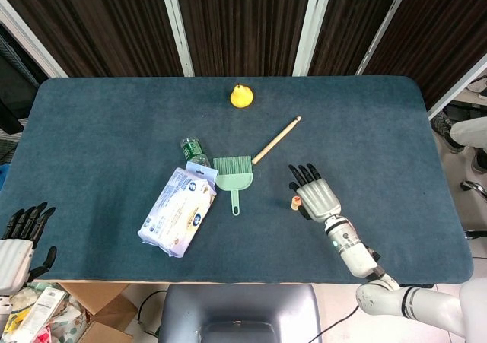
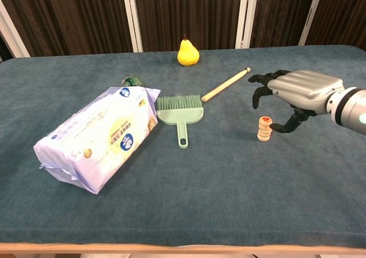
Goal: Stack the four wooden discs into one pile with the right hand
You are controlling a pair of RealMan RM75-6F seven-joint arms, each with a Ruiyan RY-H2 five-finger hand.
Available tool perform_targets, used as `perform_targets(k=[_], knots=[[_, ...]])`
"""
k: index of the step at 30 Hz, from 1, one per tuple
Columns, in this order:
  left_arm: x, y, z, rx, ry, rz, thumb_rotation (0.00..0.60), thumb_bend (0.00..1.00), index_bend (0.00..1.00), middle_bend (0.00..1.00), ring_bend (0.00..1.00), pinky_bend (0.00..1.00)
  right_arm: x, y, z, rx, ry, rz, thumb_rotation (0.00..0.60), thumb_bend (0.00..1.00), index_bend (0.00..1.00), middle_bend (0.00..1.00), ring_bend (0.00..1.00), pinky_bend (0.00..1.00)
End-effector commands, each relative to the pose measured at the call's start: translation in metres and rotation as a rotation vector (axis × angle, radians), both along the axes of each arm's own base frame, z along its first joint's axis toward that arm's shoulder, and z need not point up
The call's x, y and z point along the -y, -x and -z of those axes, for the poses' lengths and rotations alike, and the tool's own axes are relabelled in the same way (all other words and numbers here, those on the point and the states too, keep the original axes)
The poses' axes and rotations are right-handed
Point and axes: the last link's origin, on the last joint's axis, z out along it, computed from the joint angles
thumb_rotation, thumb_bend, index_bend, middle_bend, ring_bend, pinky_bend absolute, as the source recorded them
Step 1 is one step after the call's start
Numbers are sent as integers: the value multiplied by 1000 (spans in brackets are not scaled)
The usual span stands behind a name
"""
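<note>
A small pile of wooden discs stands upright on the blue cloth, its top disc showing a red mark. The head view shows the same pile just left of my right hand. My right hand hovers above and to the right of the pile with its fingers spread, holding nothing, its thumb tip still at the discs; it appears in the head view as my right hand. My left hand hangs off the table's front left corner, fingers apart and empty.
A green dustpan brush, a wooden stick, a white wipes pack, a green bottle behind it and a yellow pear lie on the table, all left of or behind the pile.
</note>
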Motion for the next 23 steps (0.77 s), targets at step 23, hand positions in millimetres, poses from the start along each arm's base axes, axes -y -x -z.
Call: perform_targets(k=[23], knots=[[7, -3, 4, -27, -7, 21, 600, 498, 0, 0, 0, 0, -150, 100, -120, 153, 367, 174, 600, 346, 53, 0, 0, 0]])
